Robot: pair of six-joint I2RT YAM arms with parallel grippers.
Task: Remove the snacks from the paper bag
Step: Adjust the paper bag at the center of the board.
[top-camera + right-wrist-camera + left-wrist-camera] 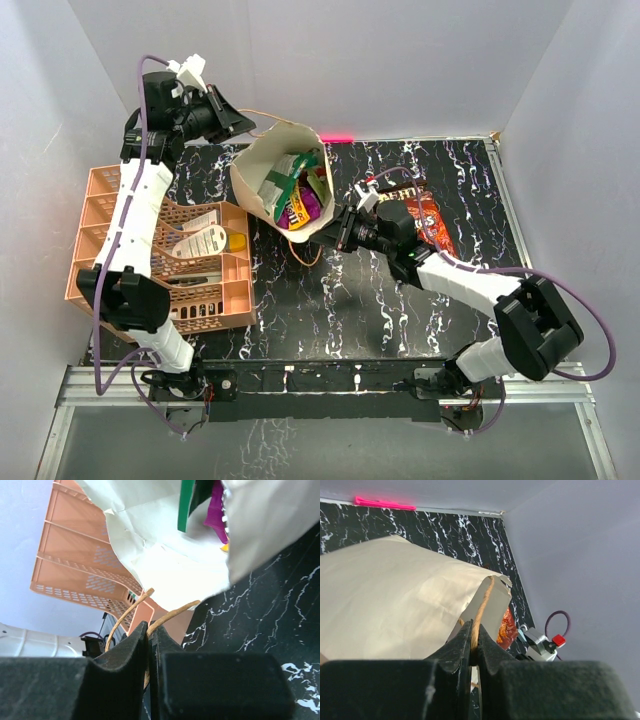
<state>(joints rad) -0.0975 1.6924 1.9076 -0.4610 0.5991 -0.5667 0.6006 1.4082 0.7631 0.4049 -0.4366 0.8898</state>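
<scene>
The left pincer point(471, 649) and right pincer point(149, 632) are each clamping a handle point(482, 605) of the paper bag point(255, 185); its open mouth is showing several snacks point(295, 200).

Robot lab test cell: plain white walls point(400, 60) box in three sides of a black marble-look worktop point(300, 320), left arm point(140, 215) and right arm point(460, 285) bolted to a metal frame point(330, 397) at the near edge, pink tape strip point(329, 137) along the far edge, paper bag point(262, 180) and orange basket point(100, 200) set out as props, cameras on both wrists plus one fixed overhead
</scene>
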